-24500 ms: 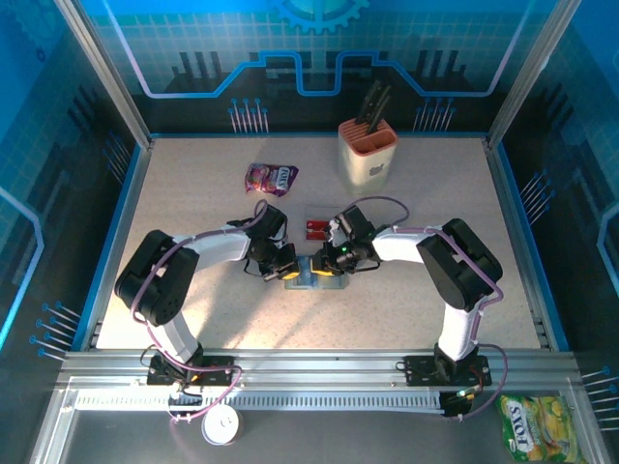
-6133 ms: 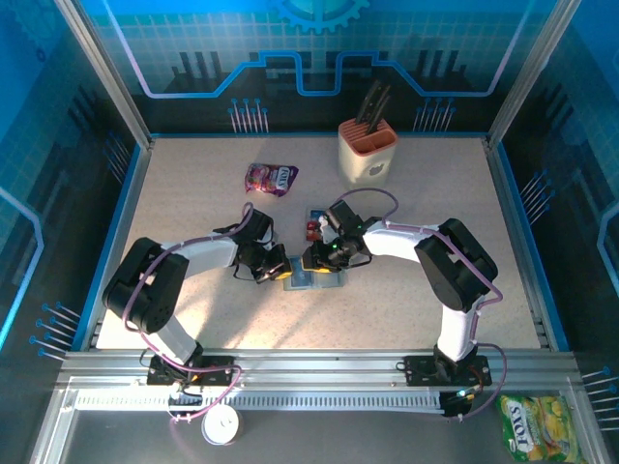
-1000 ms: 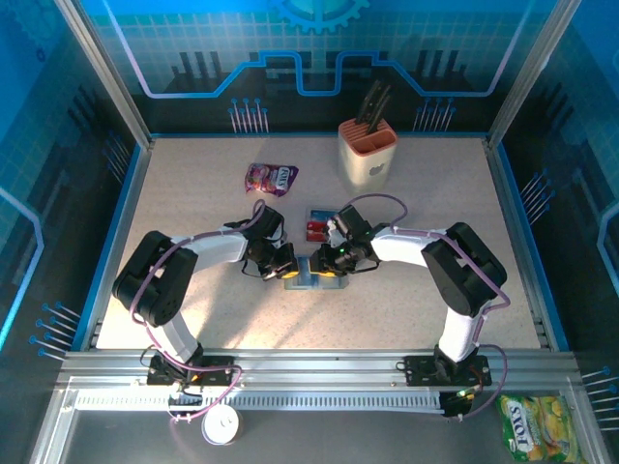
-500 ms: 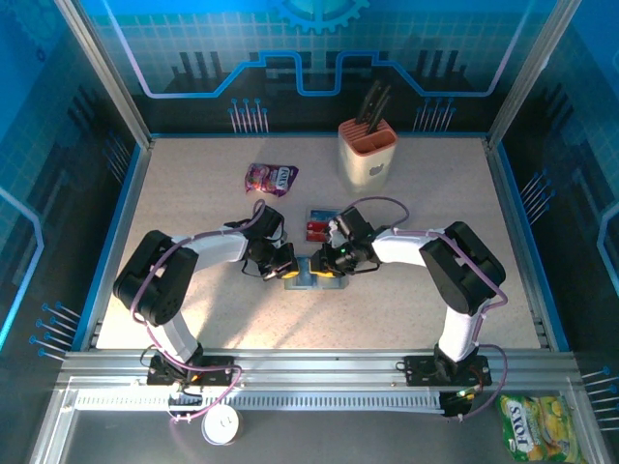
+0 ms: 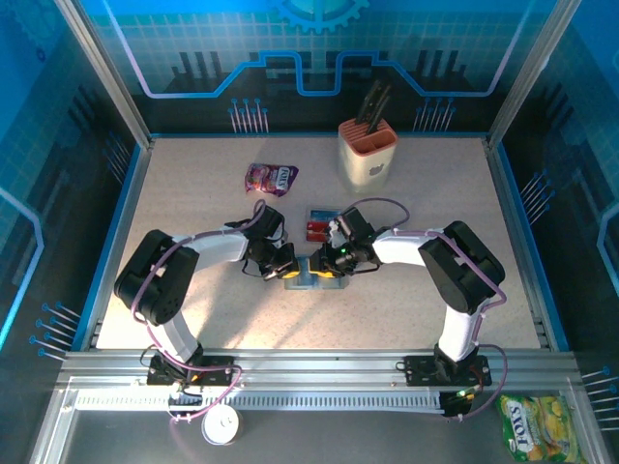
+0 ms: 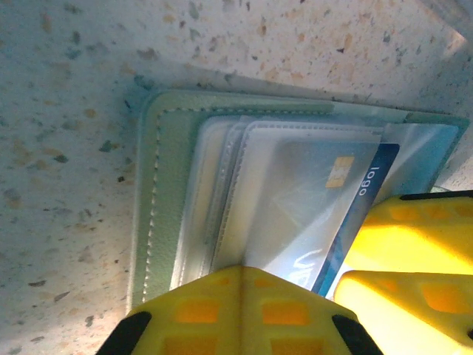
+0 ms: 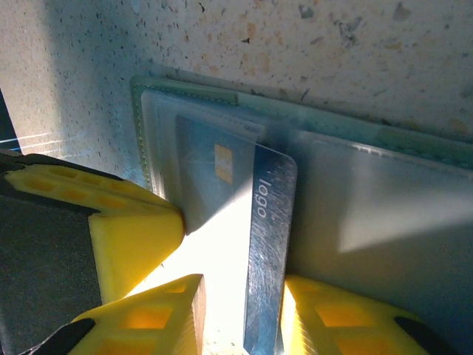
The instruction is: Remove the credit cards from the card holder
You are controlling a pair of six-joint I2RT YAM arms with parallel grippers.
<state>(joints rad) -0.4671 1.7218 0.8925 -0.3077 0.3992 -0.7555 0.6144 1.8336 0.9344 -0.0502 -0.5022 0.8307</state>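
Top external view: the card holder (image 5: 311,280) lies open and flat on the table (image 5: 193,203). The left gripper (image 5: 288,272) is at its left end and the right gripper (image 5: 326,268) at its middle. Just beyond the holder's far edge lie two red cards (image 5: 318,231), out of the holder, with a loose blue one touching their far side.

In the left wrist view the left gripper (image 6: 240,296) has its jaws closed on nothing. Its joined tips bear down on the holder's clear sleeve (image 6: 222,192), seemingly pinning the holder to the table. A blue card (image 6: 355,214) with a chip sticks partway out of that sleeve, towards the holder's middle.

In the right wrist view the right gripper (image 7: 242,290) stands astride the protruding edge of that blue card. Its jaws are partly open: one finger looks to touch the card, and a lit gap shows on the other side, so it is not clamped.

The step in hand looks like drawing out the credit cards that remain inside, here the blue one. The next move calls for closing on its free edge and pulling along the sleeve's line, away from the holder, with the left tips holding the holder down.
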